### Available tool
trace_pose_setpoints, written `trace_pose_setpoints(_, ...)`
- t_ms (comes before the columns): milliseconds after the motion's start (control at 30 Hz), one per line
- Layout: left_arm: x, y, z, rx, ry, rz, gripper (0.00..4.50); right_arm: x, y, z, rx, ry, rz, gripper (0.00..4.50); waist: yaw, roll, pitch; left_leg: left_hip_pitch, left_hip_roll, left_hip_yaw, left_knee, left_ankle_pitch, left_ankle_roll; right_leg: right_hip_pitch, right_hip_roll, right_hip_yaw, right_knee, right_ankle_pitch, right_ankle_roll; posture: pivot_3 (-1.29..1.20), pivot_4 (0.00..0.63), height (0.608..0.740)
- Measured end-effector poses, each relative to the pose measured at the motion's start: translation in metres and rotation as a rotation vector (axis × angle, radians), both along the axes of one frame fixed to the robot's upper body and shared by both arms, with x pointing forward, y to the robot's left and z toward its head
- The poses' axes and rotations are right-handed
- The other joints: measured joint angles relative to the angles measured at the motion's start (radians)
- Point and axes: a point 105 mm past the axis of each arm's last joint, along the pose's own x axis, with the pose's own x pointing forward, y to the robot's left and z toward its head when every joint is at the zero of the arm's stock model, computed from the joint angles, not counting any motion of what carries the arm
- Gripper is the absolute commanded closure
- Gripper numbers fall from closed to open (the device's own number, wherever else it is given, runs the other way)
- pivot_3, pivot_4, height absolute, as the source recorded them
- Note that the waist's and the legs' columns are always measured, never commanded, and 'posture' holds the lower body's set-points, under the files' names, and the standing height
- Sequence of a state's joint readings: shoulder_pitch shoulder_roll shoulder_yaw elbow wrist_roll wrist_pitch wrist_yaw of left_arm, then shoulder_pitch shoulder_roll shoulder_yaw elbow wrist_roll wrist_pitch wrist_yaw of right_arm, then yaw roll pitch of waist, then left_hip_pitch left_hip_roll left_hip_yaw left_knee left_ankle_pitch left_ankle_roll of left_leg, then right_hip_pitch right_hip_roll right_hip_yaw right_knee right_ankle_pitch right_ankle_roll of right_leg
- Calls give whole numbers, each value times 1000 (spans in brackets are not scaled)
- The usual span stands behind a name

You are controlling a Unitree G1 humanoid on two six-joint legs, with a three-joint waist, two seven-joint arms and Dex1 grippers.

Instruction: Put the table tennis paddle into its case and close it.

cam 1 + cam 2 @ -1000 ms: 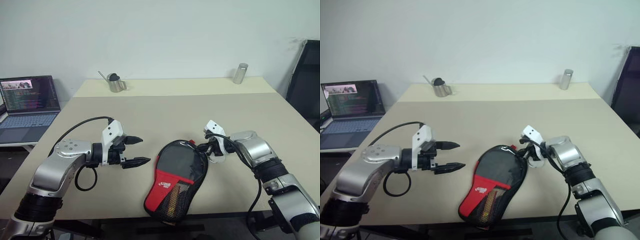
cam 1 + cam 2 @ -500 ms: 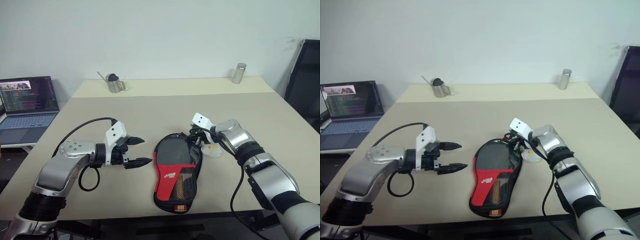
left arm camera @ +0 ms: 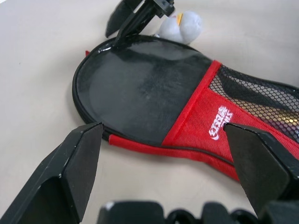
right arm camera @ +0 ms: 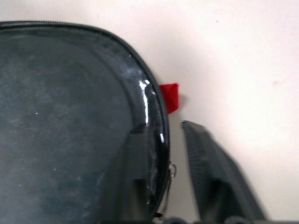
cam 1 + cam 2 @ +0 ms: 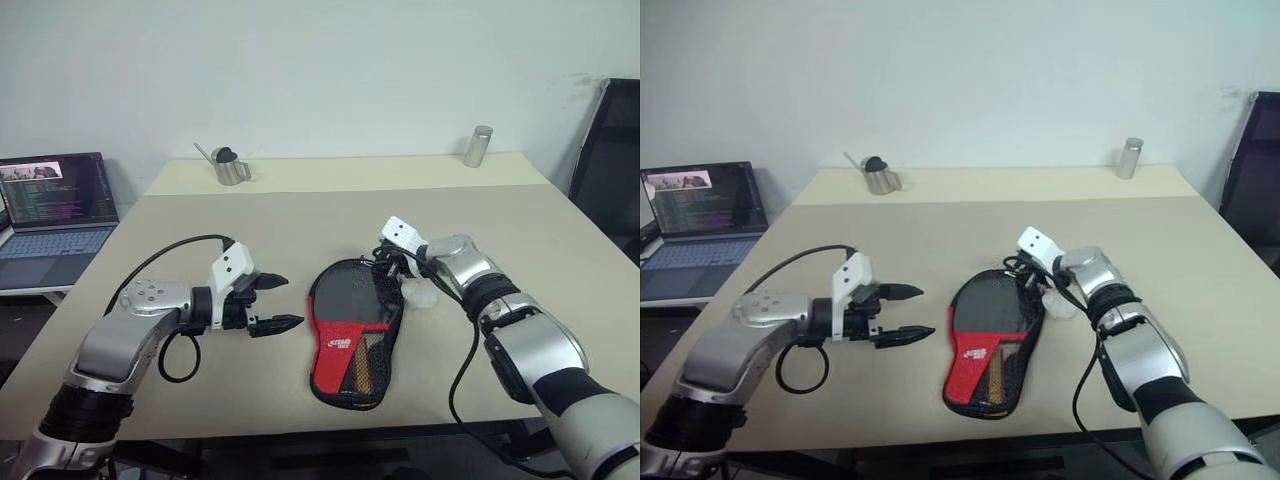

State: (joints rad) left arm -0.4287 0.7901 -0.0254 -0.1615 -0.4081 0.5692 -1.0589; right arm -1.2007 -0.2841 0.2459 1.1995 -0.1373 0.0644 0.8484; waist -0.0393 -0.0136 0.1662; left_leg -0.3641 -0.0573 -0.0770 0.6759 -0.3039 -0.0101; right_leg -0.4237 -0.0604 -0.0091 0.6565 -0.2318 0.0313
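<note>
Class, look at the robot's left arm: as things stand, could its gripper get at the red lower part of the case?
Probably yes. The left gripper hangs open just beside the case, pointing at it, with only bare table between. The right gripper is at the case's far rim, out of the way.

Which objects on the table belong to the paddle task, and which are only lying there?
For the job: the case, with the table tennis paddle handle seen through its mesh pocket.

Lying about: small white object beside the case, metal cup, metal cylinder, laptop on a side table.
</note>
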Motion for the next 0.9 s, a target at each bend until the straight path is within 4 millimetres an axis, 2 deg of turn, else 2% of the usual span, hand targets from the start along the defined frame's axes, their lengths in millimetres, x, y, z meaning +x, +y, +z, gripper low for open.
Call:
trace_pose_setpoints(100, 2, -4, 1, -3, -7, -16, 0, 0, 0, 3, 8, -6, 5, 1573, 0, 0, 0, 0, 0, 0, 0, 0, 0, 0, 0, 0, 0, 0, 0, 0, 150, 740)
trace_pose_setpoints(200, 6, -9, 3, -11, -14, -29, 0, 1, -3, 9, 9, -22, 14, 1573, 0, 0, 0, 0, 0, 0, 0, 0, 0, 0, 0, 0, 0, 0, 0, 0, 150, 740)
trace_pose_setpoints(300, 12, -21, 9, -53, -31, -60, 0, 1, -11, 27, 16, -56, 23, 1573, 5, 0, 0, -1, 0, 0, 0, 0, 0, 0, 0, -1, 0, 0, 0, 0, 150, 740)
trace_pose_setpoints(400, 21, -41, 19, -134, -41, -107, 0, -5, -25, 55, 63, -87, 42, 1573, 13, 0, 0, -3, -1, -1, 1, 0, 0, 0, 0, -2, -1, 0, 0, 0, 150, 740)
trace_pose_setpoints(500, 35, -62, 25, -185, -65, -134, 0, -18, -43, 72, 111, -101, 45, 1573, 15, 0, 0, -3, -1, -1, 1, 0, 0, 1, -1, -2, -3, 0, 0, 0, 150, 740)
trace_pose_setpoints(600, 54, -77, 14, -173, -63, -95, 0, -33, -65, 70, 118, -76, 10, 1573, 17, 0, 0, -3, -1, -1, 1, 0, 0, 2, -1, -3, -5, 0, 1, 0, 150, 740)
trace_pose_setpoints(733, 73, -102, -16, -86, -41, -62, 0, -56, -97, 51, 66, -4, -63, 1573, 15, 0, 0, -3, -1, 0, 0, -1, 1, 2, -1, -3, -6, 0, 1, 0, 150, 740)
trace_pose_setpoints(833, 80, -123, -31, -75, -12, -51, 0, -72, -104, 40, 54, 47, -76, 1573, 10, 0, 1, -3, 0, 0, 0, -1, 2, 1, -1, -2, -5, 0, 1, 0, 150, 740)
trace_pose_setpoints(900, 83, -130, -41, -50, 2, -40, 0, -79, -102, 38, 60, 68, -70, 1573, 7, -1, 1, -2, 0, 1, 0, -2, 3, 1, 0, -2, -5, 0, 1, 0, 150, 740)
